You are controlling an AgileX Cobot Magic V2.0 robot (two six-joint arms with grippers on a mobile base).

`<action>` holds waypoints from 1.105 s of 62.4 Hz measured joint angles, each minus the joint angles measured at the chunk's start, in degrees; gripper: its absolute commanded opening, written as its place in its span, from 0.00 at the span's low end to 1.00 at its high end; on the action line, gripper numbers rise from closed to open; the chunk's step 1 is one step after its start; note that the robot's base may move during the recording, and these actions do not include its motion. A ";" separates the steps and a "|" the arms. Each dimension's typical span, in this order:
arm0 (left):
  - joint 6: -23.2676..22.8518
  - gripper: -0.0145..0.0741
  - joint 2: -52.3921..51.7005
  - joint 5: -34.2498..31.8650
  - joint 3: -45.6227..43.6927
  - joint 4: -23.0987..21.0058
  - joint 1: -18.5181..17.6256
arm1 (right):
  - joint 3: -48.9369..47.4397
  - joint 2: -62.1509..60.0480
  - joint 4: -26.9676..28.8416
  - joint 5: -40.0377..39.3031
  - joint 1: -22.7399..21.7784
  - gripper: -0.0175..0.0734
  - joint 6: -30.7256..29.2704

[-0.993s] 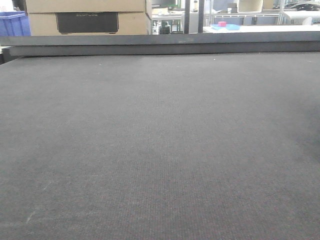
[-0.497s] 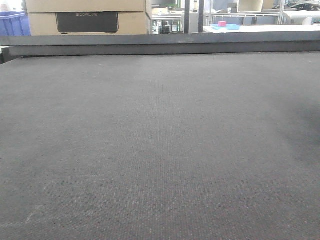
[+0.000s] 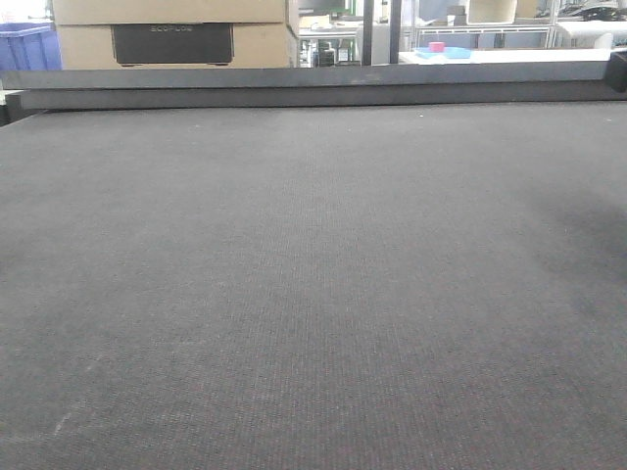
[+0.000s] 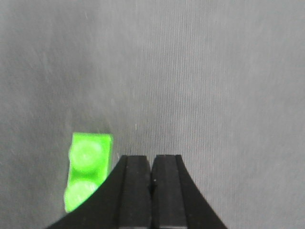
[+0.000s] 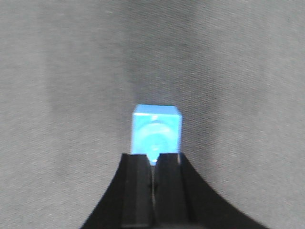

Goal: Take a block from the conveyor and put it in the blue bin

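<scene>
The dark woven conveyor fills the view; its rail lines the far edge; a cardboard box stands beyond.

1. The conveyor is a very wide, flat, dark grey belt with a fine woven texture. A low dark grey rail runs straight along its far edge.
2. A bright green block lies flat on the conveyor, studs up. It is oblong, with two round studs in a row, and its lower corner is hidden.
3. A light blue block sits upright on the conveyor. It is roughly square with one round stud on top, and it looks blurred. Its near edge is partly covered.
4. A blue bin shows beyond the conveyor's rail at the far left, with only part of it in view.
</scene>
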 measured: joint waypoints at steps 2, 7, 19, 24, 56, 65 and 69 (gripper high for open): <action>0.00 0.04 0.00 -0.09 0.54 0.00 0.00 | 0.00 0.12 0.00 0.10 -0.15 0.52 0.11; 0.00 0.04 0.00 -0.12 1.81 0.00 0.00 | 0.00 0.82 -0.13 0.08 -0.31 0.66 0.09; 0.00 0.04 0.00 -0.21 2.79 -0.02 0.00 | 0.00 4.72 0.51 -1.41 -0.40 0.61 0.09; 0.00 0.04 0.00 -0.21 2.88 -0.12 0.00 | 0.00 6.99 0.61 -1.68 -0.40 0.56 0.09; 0.00 0.04 0.00 0.60 2.88 -0.12 0.00 | -0.01 12.16 0.70 -3.34 -0.40 0.07 0.09; 0.00 0.04 0.00 4.88 1.05 -0.12 0.00 | -0.01 12.16 0.70 -3.34 -0.40 0.01 0.09; 0.00 0.04 0.00 7.57 -0.67 0.12 0.23 | -0.01 12.16 0.70 -3.34 -0.40 0.01 0.09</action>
